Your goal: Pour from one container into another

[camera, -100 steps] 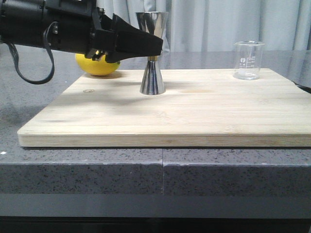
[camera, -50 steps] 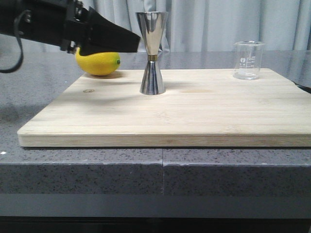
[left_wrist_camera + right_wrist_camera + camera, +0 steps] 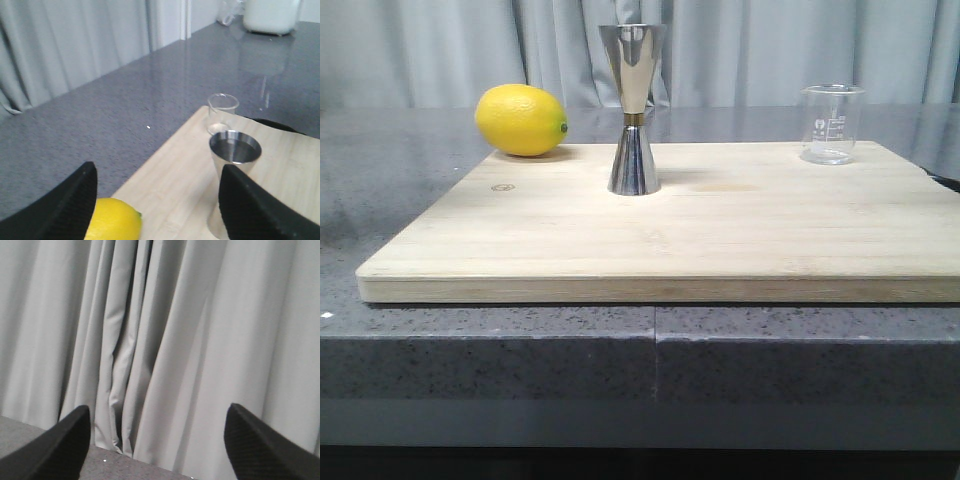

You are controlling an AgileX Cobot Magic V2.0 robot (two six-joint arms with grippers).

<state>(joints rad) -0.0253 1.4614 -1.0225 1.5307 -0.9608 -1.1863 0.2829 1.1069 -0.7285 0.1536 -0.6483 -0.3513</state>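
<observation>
1. Front view:
   - Wooden board (image 3: 720, 230) flat on grey stone counter (image 3: 400, 170).
   - Steel jigger (image 3: 633, 108) upright on board, left of centre, toward far edge.
   - Glass beaker (image 3: 832, 124) upright at far right corner of board, well apart from jigger. Looks clear inside; contents cannot be told.
   - Lemon (image 3: 521, 120) at far left corner of board, left of jigger, not touching it.
   - Grey curtain (image 3: 770, 50) behind counter.
   - No arms or grippers in this view.

2. Left wrist view:
   - Left gripper (image 3: 157, 205) spread wide, nothing between fingers (image 3: 65, 205).
   - Looking down past jigger (image 3: 234, 175); open top cup visible, inside dark.
   - Beaker (image 3: 222, 114) beyond jigger, near board (image 3: 175, 175) corner.
   - Lemon (image 3: 112, 220) just beside one finger; contact cannot be told.
   - White container (image 3: 272, 15) far off on counter (image 3: 125, 110), blurred.

3. Right wrist view:
   - Right gripper (image 3: 157, 445) spread wide, holding nothing.
   - Only curtain (image 3: 165, 340) and a strip of counter (image 3: 30, 427) ahead; jigger and beaker out of this view.
</observation>
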